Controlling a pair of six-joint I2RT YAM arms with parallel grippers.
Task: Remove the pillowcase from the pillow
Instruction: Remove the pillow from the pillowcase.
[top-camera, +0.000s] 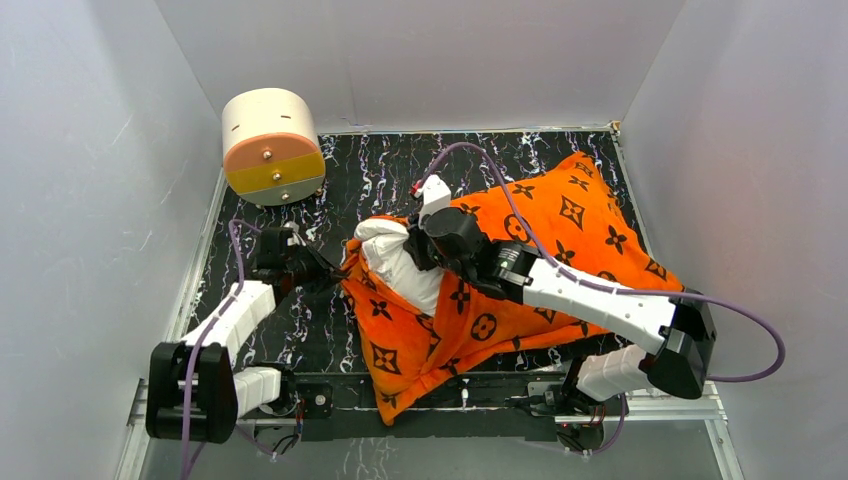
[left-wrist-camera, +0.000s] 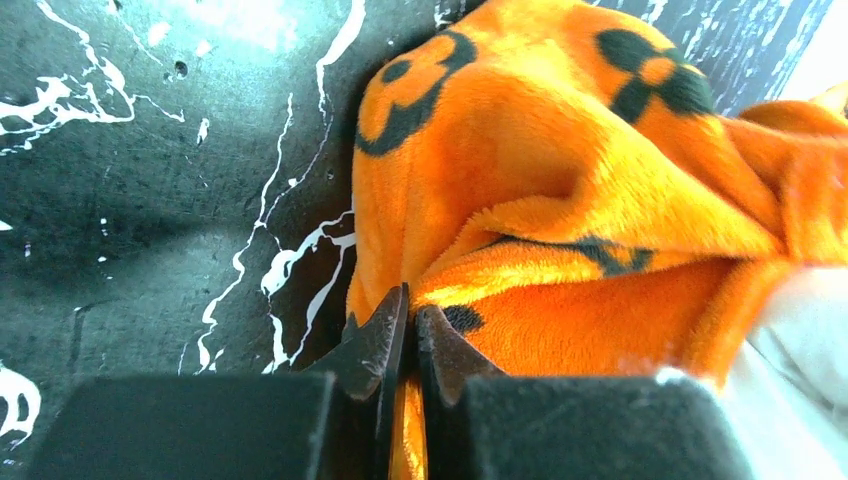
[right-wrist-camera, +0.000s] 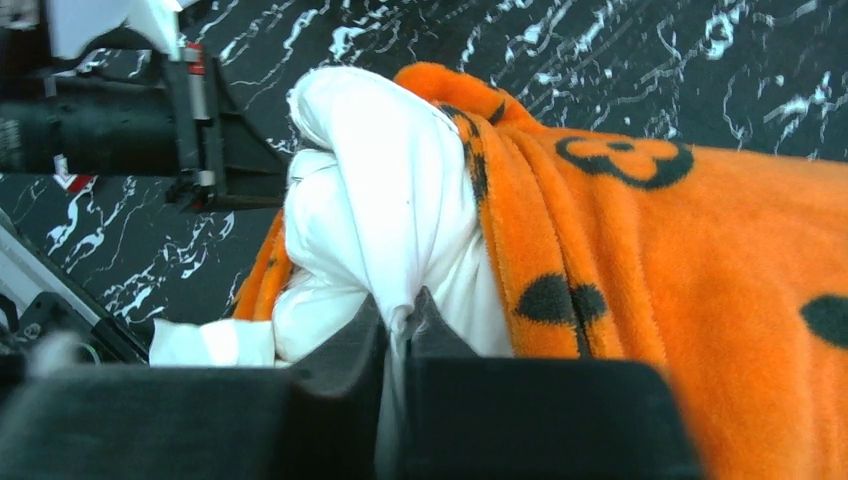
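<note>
The orange pillowcase (top-camera: 560, 240) with black motifs lies across the middle and right of the floor, still around most of the pillow. A white end of the pillow (top-camera: 400, 262) bulges out of its open left end. My left gripper (top-camera: 335, 268) is shut on the pillowcase's left edge; in the left wrist view orange plush (left-wrist-camera: 560, 200) runs between the closed fingers of that gripper (left-wrist-camera: 412, 318). My right gripper (top-camera: 418, 248) reaches over the case and is shut on a pinch of white pillow fabric (right-wrist-camera: 380, 190), seen between the tips of the gripper (right-wrist-camera: 402, 308) in the right wrist view.
A cream-and-orange cylinder (top-camera: 272, 146) stands at the back left corner. The floor is black marble-patterned (top-camera: 400, 165), closed in by white walls on three sides. A purple cable (top-camera: 480, 160) arcs over the pillowcase from the right arm.
</note>
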